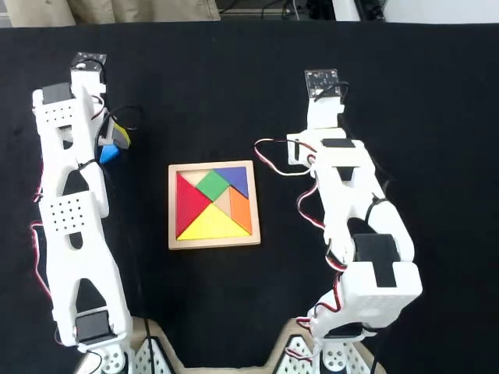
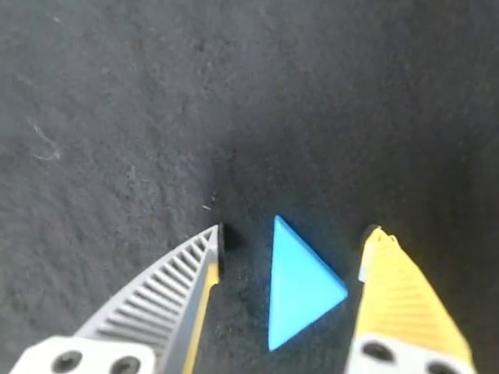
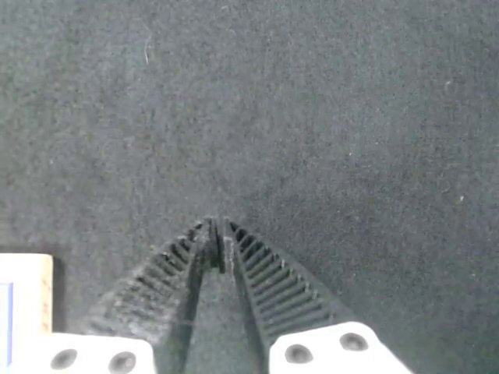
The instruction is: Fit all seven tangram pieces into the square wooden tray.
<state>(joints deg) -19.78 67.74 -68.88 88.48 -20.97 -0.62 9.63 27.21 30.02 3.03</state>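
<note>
The square wooden tray point(image 1: 214, 244) lies at the middle of the black table and holds red, green, dark blue, orange and yellow tangram pieces. A light blue triangle point(image 2: 299, 284) lies flat on the cloth between the fingers of my left gripper point(image 2: 295, 238), which stands open around it without gripping. In the high view this blue triangle point(image 1: 109, 153) sits far left of the tray, beside the left arm's gripper point(image 1: 115, 140). My right gripper point(image 3: 217, 235) is shut on nothing, low over bare cloth right of the tray, whose corner point(image 3: 45, 300) shows beside it.
Both white arms stretch from the table's near edge toward the back, the right arm point(image 1: 343, 195) just right of the tray. Loose servo cables point(image 1: 273, 160) loop near the tray's right side. A pale bare patch point(image 1: 223, 204) shows among the pieces in the tray.
</note>
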